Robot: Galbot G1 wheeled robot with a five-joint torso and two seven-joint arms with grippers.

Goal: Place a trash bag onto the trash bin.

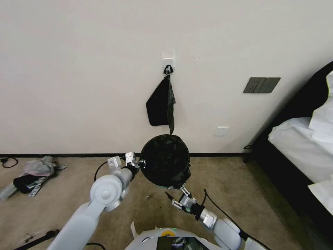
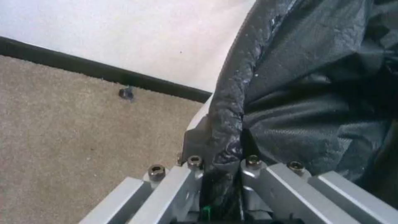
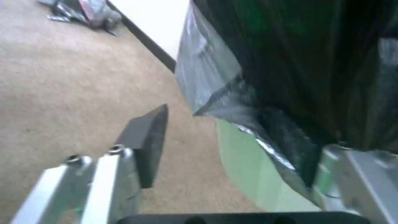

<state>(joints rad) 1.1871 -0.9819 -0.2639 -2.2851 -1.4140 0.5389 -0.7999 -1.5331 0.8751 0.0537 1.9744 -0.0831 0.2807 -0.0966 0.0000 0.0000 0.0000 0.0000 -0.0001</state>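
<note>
The trash bag (image 1: 165, 160) is being pinched at the trash bin (image 3: 253, 174) rim by the left gripper (image 1: 141, 162); the right gripper (image 1: 178, 197) fingers are spread. If tugged, the film could be torn.

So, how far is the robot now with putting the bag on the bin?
Mostly done: the trash bag already lines the trash bin, with its edge folded over the rim. In hand: the left gripper pinches the film at the rim on the robot's left. The right gripper is open by the near side. Left: the loose flap there hangs untidy, and the left grip is not yet released.
</note>
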